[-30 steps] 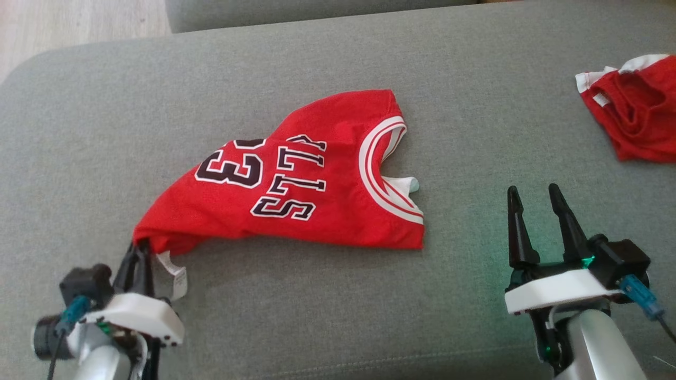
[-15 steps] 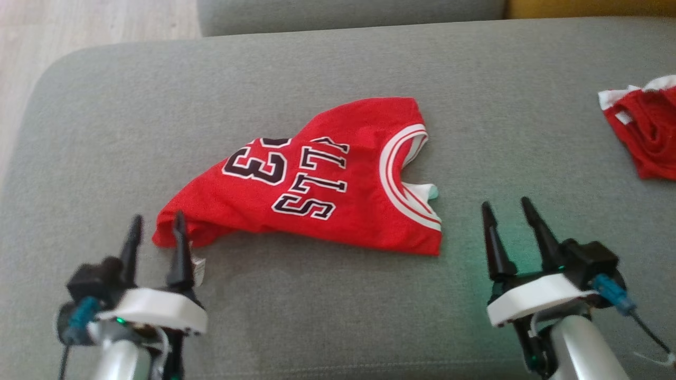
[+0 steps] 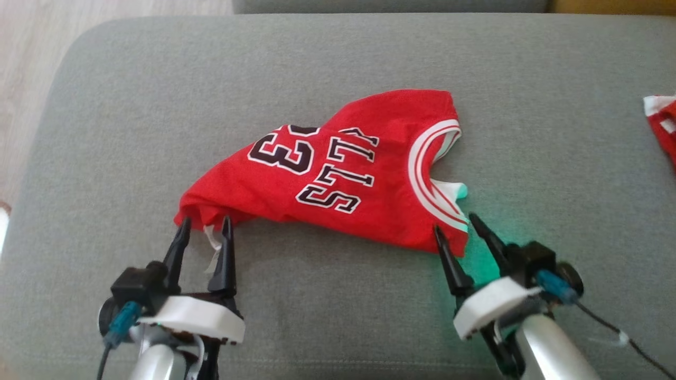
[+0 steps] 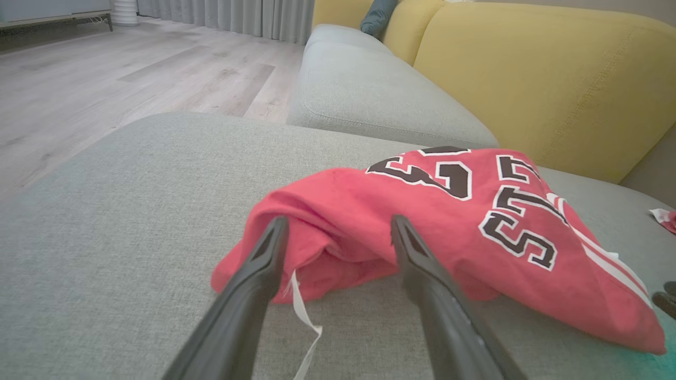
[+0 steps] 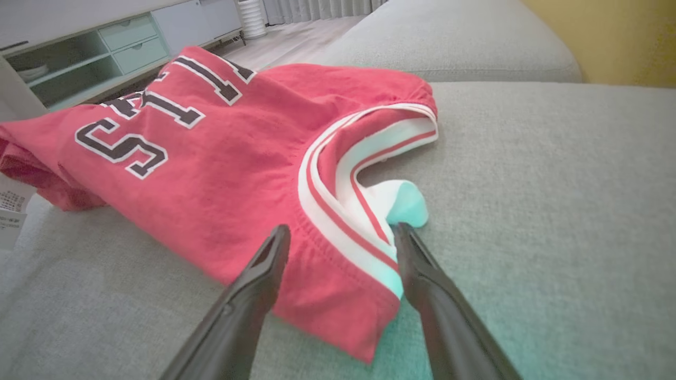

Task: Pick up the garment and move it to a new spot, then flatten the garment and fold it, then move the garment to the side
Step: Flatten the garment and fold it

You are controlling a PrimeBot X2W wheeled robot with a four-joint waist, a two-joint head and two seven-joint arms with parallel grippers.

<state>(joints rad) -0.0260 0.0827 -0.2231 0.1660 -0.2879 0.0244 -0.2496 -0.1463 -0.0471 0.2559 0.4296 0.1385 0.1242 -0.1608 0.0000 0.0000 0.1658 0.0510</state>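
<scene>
Both spread, left pincer [image 3: 206,220] at hem of red jersey [image 3: 327,174], right pincer [image 3: 454,221] at shoulder

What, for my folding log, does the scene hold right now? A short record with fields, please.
garment: red jersey, rumpled, number and letters up, on the grey cushion
left hand: open, straddling the bunched end by the white label
right hand: open, at the corner by the striped neckline
other: second red garment, far right in the head view
fold: not yet done
</scene>
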